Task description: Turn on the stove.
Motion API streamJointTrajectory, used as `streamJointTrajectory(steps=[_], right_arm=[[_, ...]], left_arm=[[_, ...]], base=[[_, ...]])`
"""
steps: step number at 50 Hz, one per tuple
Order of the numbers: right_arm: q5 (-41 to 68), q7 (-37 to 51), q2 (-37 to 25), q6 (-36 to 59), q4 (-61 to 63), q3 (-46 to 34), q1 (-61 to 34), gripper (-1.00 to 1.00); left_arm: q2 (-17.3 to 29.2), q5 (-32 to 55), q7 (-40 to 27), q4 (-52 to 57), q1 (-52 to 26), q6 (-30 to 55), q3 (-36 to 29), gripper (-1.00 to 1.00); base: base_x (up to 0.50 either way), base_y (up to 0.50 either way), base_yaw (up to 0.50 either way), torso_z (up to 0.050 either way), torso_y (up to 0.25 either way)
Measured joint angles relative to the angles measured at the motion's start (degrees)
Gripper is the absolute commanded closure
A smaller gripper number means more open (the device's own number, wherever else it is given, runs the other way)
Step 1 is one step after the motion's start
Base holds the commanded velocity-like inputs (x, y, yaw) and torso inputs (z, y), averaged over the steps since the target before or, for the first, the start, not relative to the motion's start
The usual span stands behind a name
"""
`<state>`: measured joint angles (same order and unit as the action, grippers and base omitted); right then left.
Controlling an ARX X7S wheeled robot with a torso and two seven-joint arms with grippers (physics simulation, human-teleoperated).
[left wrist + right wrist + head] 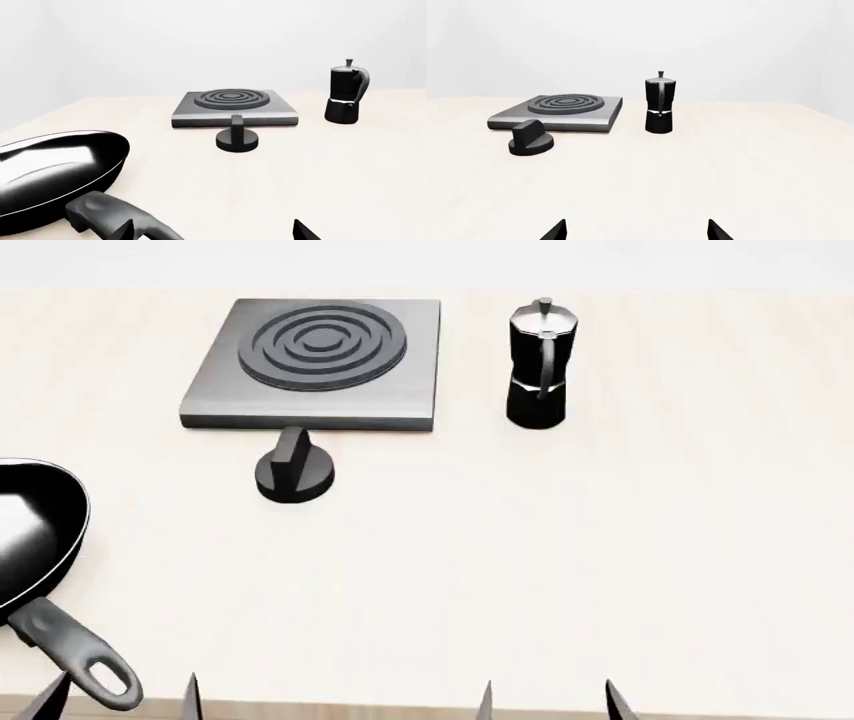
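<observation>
On the far left part of the worktop (601, 560) sits the stove (315, 365), a flat grey slab with a ringed burner; its knob (295, 472) stands just in front of the slab's near edge, fin upright. Moka pot (541, 362) stands just right of the slab. Frying pan (34, 535) lies at the near left, handle pointing toward you.

Both grippers sit low at the near edge, the left close to the pan handle, the right well apart from everything. Left gripper (123, 695): only two fingertips show, spread apart with nothing between them, so it reads as open. Right gripper (547, 698): same, tips spread and empty. In the left wrist view the pan handle lies close beside one left fingertip.

Judgement: the knob is untouched and the reach has not begun.

Risks from here:
- If you go with the left arm, the pan handle lies near its path; a low sweep forward could clip it and shove the pan toward the knob.
- If you go with the right arm, the moka pot is tall and narrow; a wide elbow or overshoot past the knob could tip it.
- The knob's fin is thin. Jaws set across the round base rather than the fin would likely slip when you twist.
- Pressing down hard could skid the knob against the slab.
</observation>
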<state>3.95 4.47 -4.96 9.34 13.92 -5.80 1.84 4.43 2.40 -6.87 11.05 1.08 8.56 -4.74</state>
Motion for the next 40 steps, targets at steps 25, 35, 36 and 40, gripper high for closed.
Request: streamJointTrajectory(steps=[25,35,36,40], right_arm=[[1.38,2.0,-2.92,15.55,18.27,-2.09,-3.14,-1.0],[2.05,2.86,-3.9,21.89,24.16,-2.12,-5.67,-1.0],[2.13,2.95,-3.98,22.49,24.71,-2.08,-5.94,-1.0],[2.52,3.23,-4.29,24.8,26.82,-1.9,-7.0,-1.0]], left_arm=[[2.51,0.52,-2.23,12.73,-4.13,12.43,-2.21,-1.0],[2.93,1.1,-2.8,16.43,-7.03,16.71,-2.83,-1.0],[2.95,1.2,-2.83,16.79,-7.36,17.13,-2.88,-1.0],[3.02,1.69,-2.98,18.15,-8.73,18.78,-2.94,-1.0]], base=[[0.0,0.0,0.0,0.0,0.0],[0.0,0.0,0.0,0.0,0.0],[0.0,0.0,0.0,0.0,0.0],[0.0,0.0,0.0,0.0,0.0]])
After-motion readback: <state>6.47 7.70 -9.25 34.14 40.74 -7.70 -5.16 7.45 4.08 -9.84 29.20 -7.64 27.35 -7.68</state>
